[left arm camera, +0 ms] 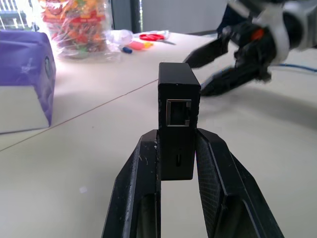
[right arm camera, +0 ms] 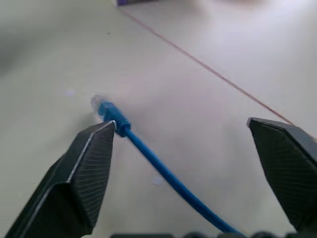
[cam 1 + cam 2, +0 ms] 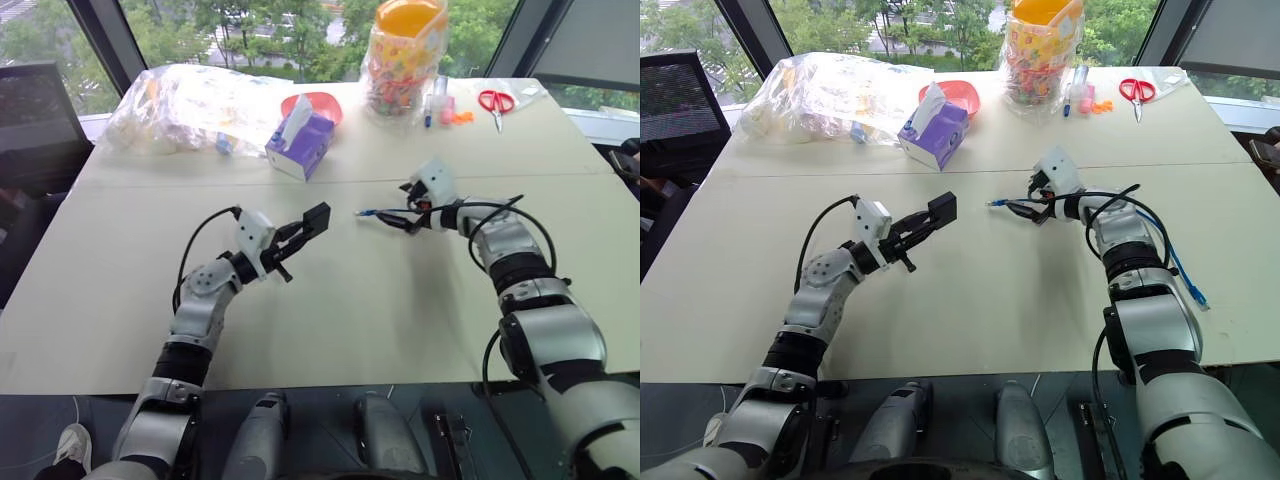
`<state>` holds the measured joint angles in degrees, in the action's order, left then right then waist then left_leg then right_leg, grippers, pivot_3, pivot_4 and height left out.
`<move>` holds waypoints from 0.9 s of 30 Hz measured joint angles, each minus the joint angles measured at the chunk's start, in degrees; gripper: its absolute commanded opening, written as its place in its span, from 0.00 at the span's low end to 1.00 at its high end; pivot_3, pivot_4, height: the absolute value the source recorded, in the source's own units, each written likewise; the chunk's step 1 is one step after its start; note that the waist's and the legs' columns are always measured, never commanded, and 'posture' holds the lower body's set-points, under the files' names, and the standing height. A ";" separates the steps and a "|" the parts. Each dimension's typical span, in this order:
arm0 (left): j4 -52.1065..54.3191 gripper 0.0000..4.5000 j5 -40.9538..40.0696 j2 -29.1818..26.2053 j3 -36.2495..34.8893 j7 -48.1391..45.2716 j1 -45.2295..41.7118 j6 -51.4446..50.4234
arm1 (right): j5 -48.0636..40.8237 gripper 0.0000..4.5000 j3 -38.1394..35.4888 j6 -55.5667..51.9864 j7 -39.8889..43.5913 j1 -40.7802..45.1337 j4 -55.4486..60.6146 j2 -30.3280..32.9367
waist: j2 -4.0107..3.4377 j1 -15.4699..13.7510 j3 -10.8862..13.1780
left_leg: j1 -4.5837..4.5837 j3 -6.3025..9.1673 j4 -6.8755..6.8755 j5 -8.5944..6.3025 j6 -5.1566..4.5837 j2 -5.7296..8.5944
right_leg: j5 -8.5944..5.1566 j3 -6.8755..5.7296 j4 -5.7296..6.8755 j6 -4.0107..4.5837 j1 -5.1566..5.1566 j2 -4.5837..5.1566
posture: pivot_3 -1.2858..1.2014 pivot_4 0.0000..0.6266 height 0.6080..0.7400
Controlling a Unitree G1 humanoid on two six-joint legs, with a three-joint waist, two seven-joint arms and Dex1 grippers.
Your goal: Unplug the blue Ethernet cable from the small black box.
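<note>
My left gripper (image 3: 303, 229) is shut on the small black box (image 3: 317, 216), held above the table at centre left. In the left wrist view the box (image 1: 178, 114) stands between the two fingers, and its port faces the camera with nothing in it. The blue Ethernet cable (image 2: 148, 156) is free of the box. Its clear plug (image 3: 998, 203) lies near the table's middle, and the rest trails back along my right arm to the table's right edge (image 3: 1180, 265). My right gripper (image 2: 182, 124) is open around the cable, which passes close by one finger (image 2: 94, 163) without being pinched.
A purple tissue box (image 3: 303, 143) sits behind the grippers, with a red bowl (image 3: 322, 103) behind it. A clear plastic bag (image 3: 190, 105) lies at the back left. A jar of colourful sweets (image 3: 405, 60), markers and red scissors (image 3: 495, 102) stand at the back right.
</note>
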<state>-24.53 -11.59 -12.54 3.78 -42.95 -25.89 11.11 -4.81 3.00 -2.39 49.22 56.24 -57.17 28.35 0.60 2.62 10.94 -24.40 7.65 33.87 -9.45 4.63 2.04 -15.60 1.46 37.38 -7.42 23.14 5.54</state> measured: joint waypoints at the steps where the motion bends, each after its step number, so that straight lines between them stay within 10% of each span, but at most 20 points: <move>1: -1.69 0.10 0.77 0.32 0.03 0.37 -0.17 1.33 | -0.52 0.99 -0.77 -0.71 0.24 0.15 0.86 0.12 | 0.00 0.03 0.00 | 0.00 0.00 0.00 0.00 0.00 0.00 | 0.00 0.00 0.02 0.00 0.01 0.00 | 0.52 0.24 0.90; 11: -8.44 0.10 5.37 1.37 1.14 3.55 -1.78 6.73 | -5.47 0.99 -3.89 -12.47 2.55 -5.84 19.82 0.34 | -0.02 -0.28 -0.02 | 0.05 0.03 0.14 0.01 -0.04 0.02 | 0.04 -0.01 0.04 -0.07 -0.14 0.00 | 0.52 0.24 0.90; 20: -6.19 0.99 5.30 -0.21 1.13 3.12 -0.20 4.25 | -6.82 1.00 -4.69 -17.26 0.25 -8.22 26.99 0.17 | -0.16 0.09 -0.11 | 0.31 0.03 0.06 0.02 -0.06 0.00 | 0.04 0.00 0.04 -0.07 -0.30 0.00 | 0.52 0.24 0.90; 27: 4.04 0.99 3.50 -5.61 0.40 1.67 5.80 -2.43 | -8.30 1.00 -4.64 -20.55 4.53 -13.06 33.39 3.74 | -0.17 0.16 -0.11 | 0.35 0.03 0.01 -0.03 -0.13 -0.02 | 0.03 0.00 0.03 -0.06 -0.34 0.00 | 0.52 0.24 0.90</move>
<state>-20.48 -8.09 -18.15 4.18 -41.28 -20.10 8.68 -13.11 -1.64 -22.93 53.75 43.18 -23.78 32.10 0.43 2.78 10.84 -24.05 7.68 33.88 -9.48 4.50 2.02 -15.57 1.46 37.42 -7.48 22.80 5.55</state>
